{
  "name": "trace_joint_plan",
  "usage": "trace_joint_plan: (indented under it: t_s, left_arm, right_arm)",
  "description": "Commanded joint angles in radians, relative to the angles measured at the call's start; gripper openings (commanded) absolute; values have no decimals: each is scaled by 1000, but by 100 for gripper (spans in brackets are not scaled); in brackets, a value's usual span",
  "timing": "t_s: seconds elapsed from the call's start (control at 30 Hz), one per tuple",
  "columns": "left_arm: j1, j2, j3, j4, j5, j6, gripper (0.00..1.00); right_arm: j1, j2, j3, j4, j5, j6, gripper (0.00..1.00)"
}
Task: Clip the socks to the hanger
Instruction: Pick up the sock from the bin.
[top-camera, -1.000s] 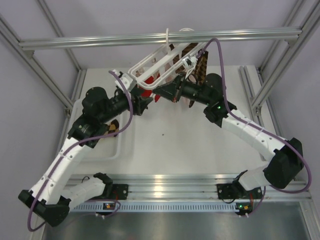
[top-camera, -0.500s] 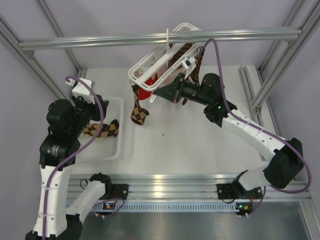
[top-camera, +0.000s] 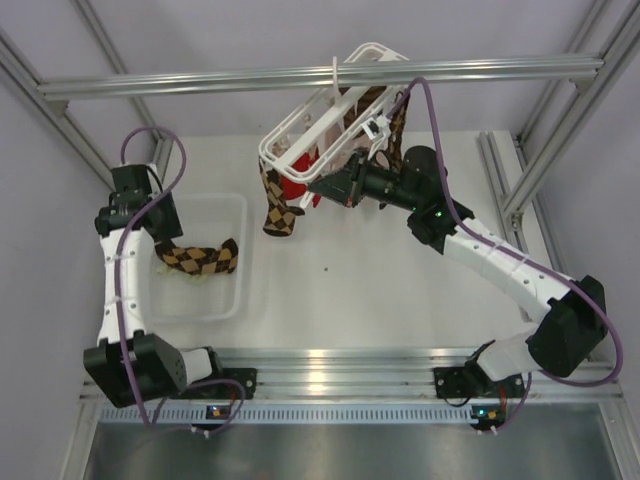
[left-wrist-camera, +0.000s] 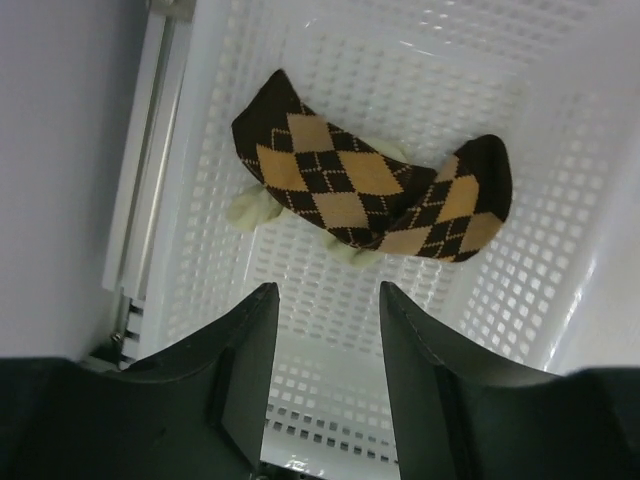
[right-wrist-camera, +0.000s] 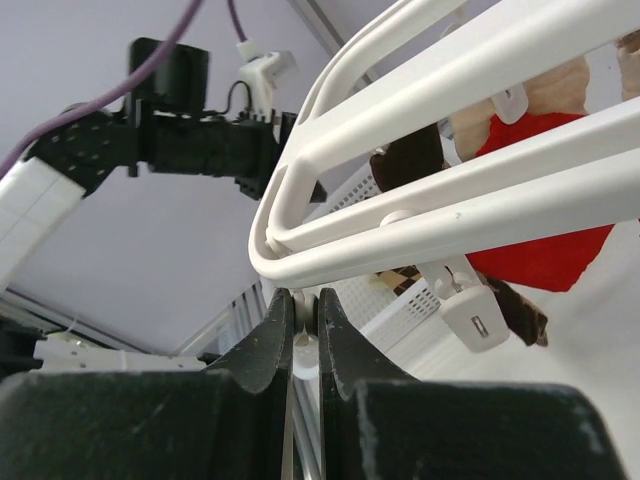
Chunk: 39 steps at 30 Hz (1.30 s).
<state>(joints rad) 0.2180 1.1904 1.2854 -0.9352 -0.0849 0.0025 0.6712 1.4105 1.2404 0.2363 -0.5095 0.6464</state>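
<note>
Under the sock (left-wrist-camera: 375, 190) in the basket (left-wrist-camera: 500, 90), mostly hidden: a pale green scrap (left-wrist-camera: 250, 212) of unclear kind. Cut off by the right wrist view's edges: the hanger (right-wrist-camera: 430, 230), its bars partly hiding a red sock (right-wrist-camera: 540, 258). Between the right gripper (right-wrist-camera: 304, 300) fingers, only a white sliver of it.

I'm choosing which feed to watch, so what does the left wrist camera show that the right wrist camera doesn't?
Only the left wrist: the whole of a checked sock lying in the basket, under the open left gripper. Only the right wrist: the hanger, a red sock, and the right gripper pinching a white hanger part. Both: the perforated basket.
</note>
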Motion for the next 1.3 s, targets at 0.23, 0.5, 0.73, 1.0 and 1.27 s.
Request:
trace_joint_plan:
  t_s: [0.23, 0.5, 0.73, 1.0, 1.27]
  left_arm:
    - [11, 310, 81, 95, -219, -295, 51]
    - [9, 469, 60, 185, -334, -317, 52]
    - [9, 586, 84, 233, -358, -326, 52]
    - [11, 692, 85, 236, -407, -348, 50]
    - [12, 787, 71, 309, -391, -355, 35]
  right_arm:
    - [-7, 5, 79, -9, 17, -36, 0]
    - [-5, 16, 83, -5, 37, -37, 0]
    - [-5, 18, 79, -12, 46, -51, 0]
    - [-9, 21, 68, -22, 51, -67, 0]
    - [-18, 13, 53, -34, 54, -70, 0]
